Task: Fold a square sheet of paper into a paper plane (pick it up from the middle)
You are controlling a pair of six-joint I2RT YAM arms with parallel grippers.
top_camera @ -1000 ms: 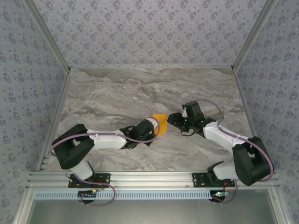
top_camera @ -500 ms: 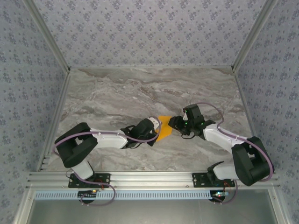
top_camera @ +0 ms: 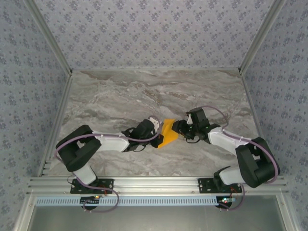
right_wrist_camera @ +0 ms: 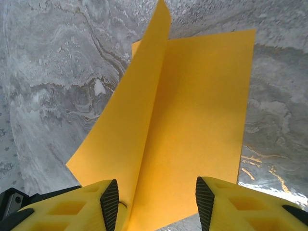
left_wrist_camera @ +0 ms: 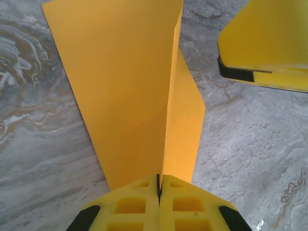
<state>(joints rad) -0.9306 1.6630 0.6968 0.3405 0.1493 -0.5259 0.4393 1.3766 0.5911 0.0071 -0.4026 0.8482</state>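
Left gripper (left_wrist_camera: 159, 183), jaws clamped on creased paper (left_wrist_camera: 125, 86); right gripper (right_wrist_camera: 156, 195), jaws apart, straddling the paper's opposite edge.

top: overhead, far | wrists: close, facing each other | shared: paper (top_camera: 167, 133)

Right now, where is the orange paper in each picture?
Top view: the orange paper is near the picture's middle.
Left wrist: it reaches from the shut left hand to the top edge.
Right wrist: centre, between the fingers of the open right hand.
Shared landmark: the grey marble table.
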